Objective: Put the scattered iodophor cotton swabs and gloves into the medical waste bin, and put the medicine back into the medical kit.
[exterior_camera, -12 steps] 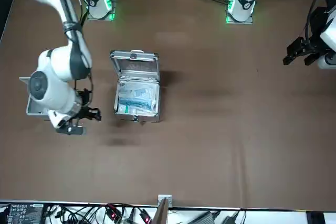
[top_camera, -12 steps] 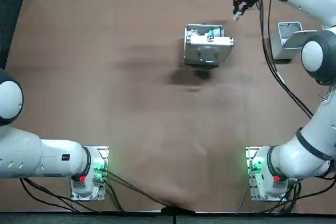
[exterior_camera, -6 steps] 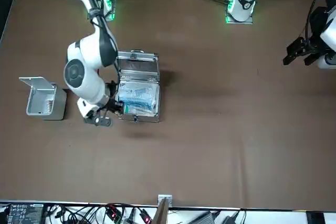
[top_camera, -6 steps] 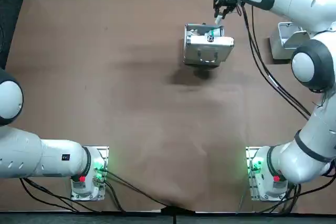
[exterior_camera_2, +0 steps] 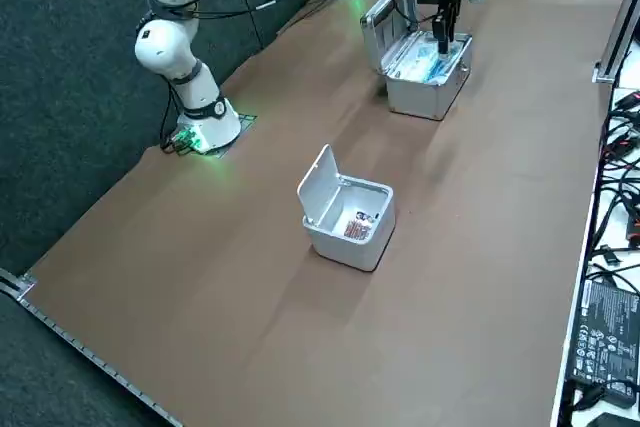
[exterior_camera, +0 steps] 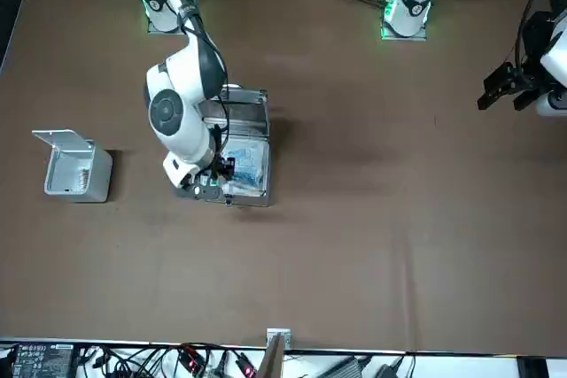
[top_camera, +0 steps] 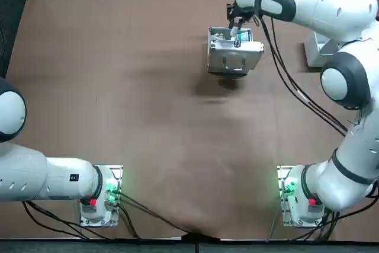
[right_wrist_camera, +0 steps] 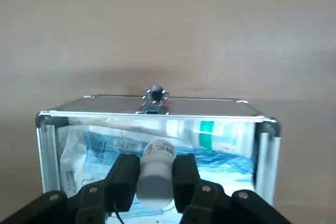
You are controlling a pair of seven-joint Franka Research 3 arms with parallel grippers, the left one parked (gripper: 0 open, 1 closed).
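On the bench (exterior_camera: pixel 372 219), the open-lidded waste bin (exterior_camera: pixel 99 176) at the front view's left holds small red-and-white items. Right of it, the right pincer (right_wrist_camera: pixel 155 174), beside the bin a second ago, now hangs over the open medical kit (exterior_camera: pixel 246 112) of blue-white packets. It clamps the medicine bottle (right_wrist_camera: pixel 156 156), whose long axis points down at the kit.

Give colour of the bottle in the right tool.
White to pale grey; the bottle in the right tool shows best in the right wrist view.
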